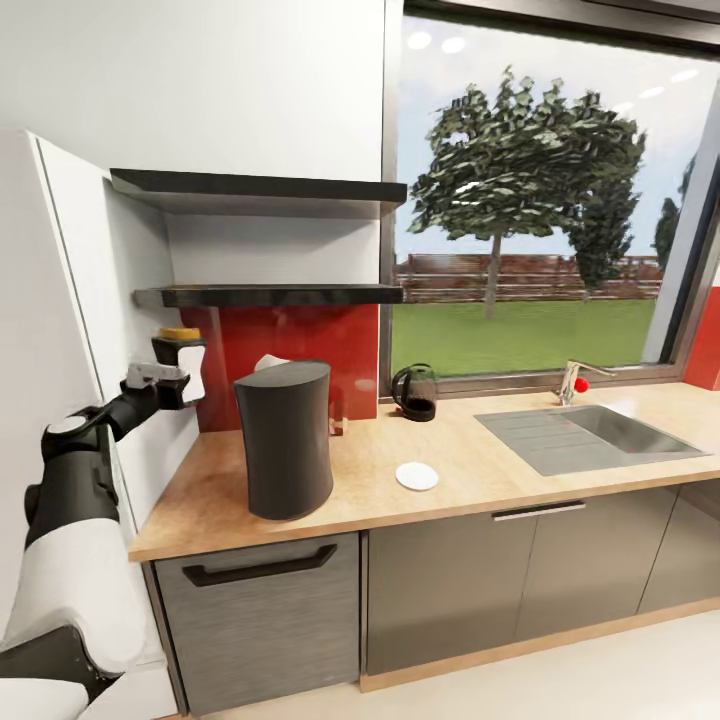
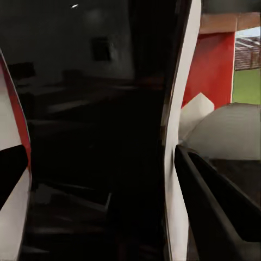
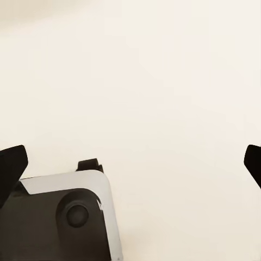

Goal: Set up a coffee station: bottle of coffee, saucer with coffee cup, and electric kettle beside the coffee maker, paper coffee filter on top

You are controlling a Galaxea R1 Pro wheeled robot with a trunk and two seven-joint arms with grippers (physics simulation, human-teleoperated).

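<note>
Left gripper (image 1: 185, 372) clamps the bottle of coffee (image 1: 186, 362); right gripper (image 3: 130, 160) spread.

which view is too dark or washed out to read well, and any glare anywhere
Left wrist view: mostly black shadow and blurred, only the red wall panel, white edges, pale shape at right and bit of lawn bright. Right wrist view: flat pale cream floor, no shadows. Head view: evenly lit, round light reflections on the window glass.
</note>
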